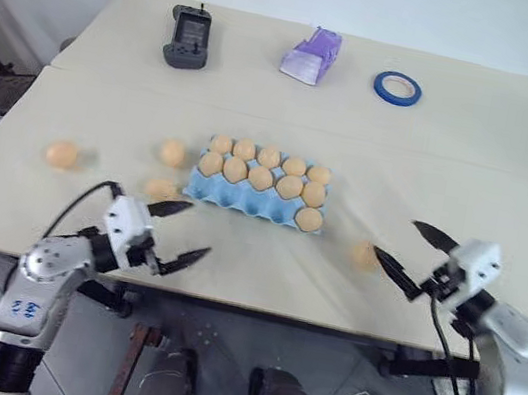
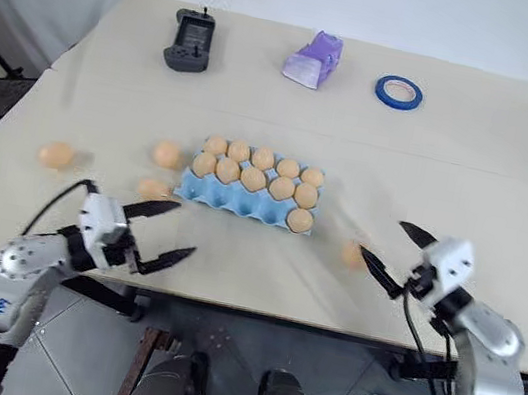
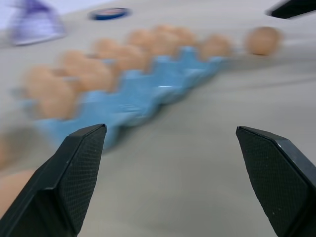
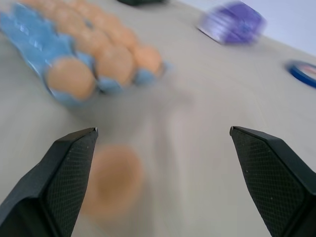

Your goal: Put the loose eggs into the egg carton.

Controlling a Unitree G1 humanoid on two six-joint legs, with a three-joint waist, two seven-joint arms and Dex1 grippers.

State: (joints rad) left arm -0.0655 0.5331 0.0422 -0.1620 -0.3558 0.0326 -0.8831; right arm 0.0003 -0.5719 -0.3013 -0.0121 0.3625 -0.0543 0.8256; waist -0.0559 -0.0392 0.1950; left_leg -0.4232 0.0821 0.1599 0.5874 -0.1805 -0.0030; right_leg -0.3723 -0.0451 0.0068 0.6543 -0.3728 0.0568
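The light blue egg carton (image 1: pixel 235 200) lies mid-table with several orange-tan eggs in its back rows and one egg (image 1: pixel 308 219) at its front right corner. Loose eggs lie on the table: one far left (image 1: pixel 61 155), one (image 1: pixel 172 152) beside the carton's left end, one (image 1: pixel 160 189) just ahead of my left gripper (image 1: pixel 195 231), and one (image 1: pixel 366 255) right of the carton, close to my right gripper (image 1: pixel 396 237). Both grippers are open and empty, hovering near the table's front edge. In the right wrist view that egg (image 4: pixel 113 180) sits near one finger (image 4: pixel 59 182).
At the back of the table stand a black handheld controller (image 1: pixel 187 38), a lilac plastic object (image 1: pixel 312 56) and a blue tape roll (image 1: pixel 397 88). The table's front edge (image 1: pixel 256 308) runs just below both grippers.
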